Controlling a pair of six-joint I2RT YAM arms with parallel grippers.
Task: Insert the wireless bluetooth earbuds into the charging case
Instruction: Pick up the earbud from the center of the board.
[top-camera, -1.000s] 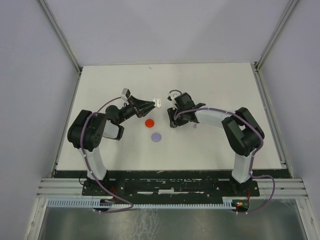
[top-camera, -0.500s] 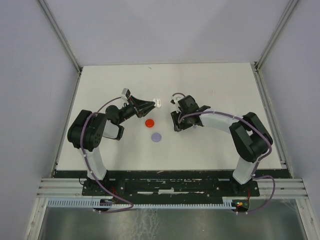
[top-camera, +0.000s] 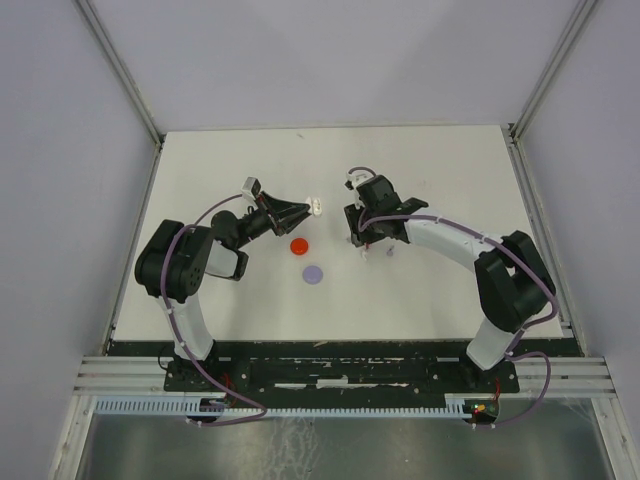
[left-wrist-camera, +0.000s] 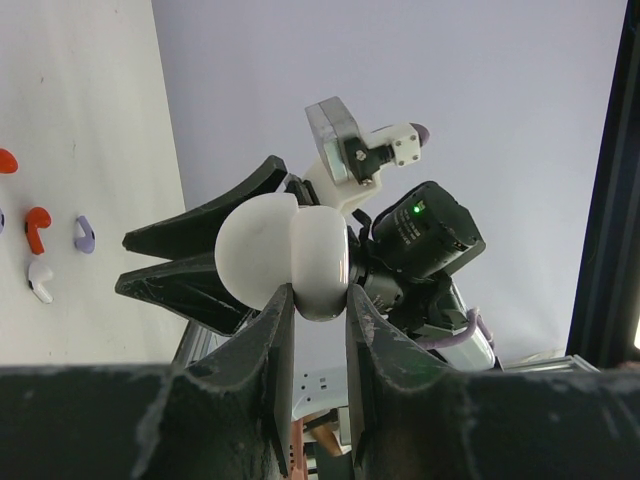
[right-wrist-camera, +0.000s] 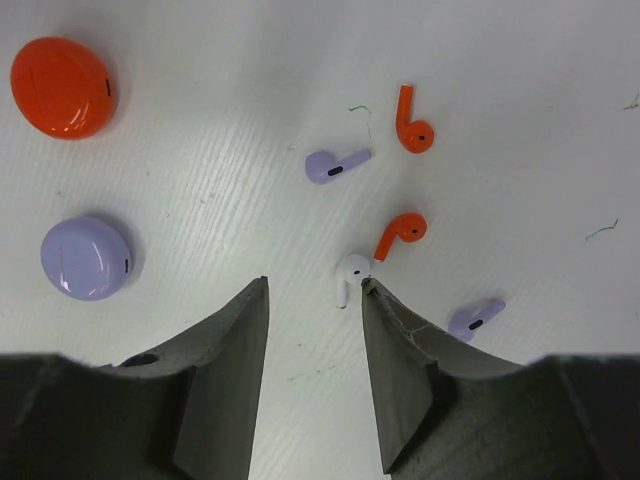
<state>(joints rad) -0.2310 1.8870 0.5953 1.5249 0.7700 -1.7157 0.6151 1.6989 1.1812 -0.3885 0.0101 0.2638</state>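
Observation:
My left gripper (left-wrist-camera: 318, 300) is shut on a white charging case (left-wrist-camera: 285, 255) and holds it in the air, hinged open; in the top view the case (top-camera: 316, 206) is at the table's middle. My right gripper (right-wrist-camera: 312, 295) hangs open just above the table with nothing between its fingers. A white earbud (right-wrist-camera: 350, 272) lies on the table right beside its right fingertip (right-wrist-camera: 376, 297). Two red earbuds (right-wrist-camera: 402, 233) (right-wrist-camera: 412, 128) and two pale purple earbuds (right-wrist-camera: 335, 165) (right-wrist-camera: 476, 317) lie scattered around it.
A shut red round case (right-wrist-camera: 62, 87) and a shut purple round case (right-wrist-camera: 87, 258) lie left of the earbuds; the top view shows the red case (top-camera: 298, 245) and the purple case (top-camera: 314, 273) between the arms. Grey walls (top-camera: 80, 150) enclose the white table (top-camera: 450, 180).
My right arm has stretched out and its gripper has shifted a little to the right and farther back over the earbuds. The left gripper with the white case has stayed still.

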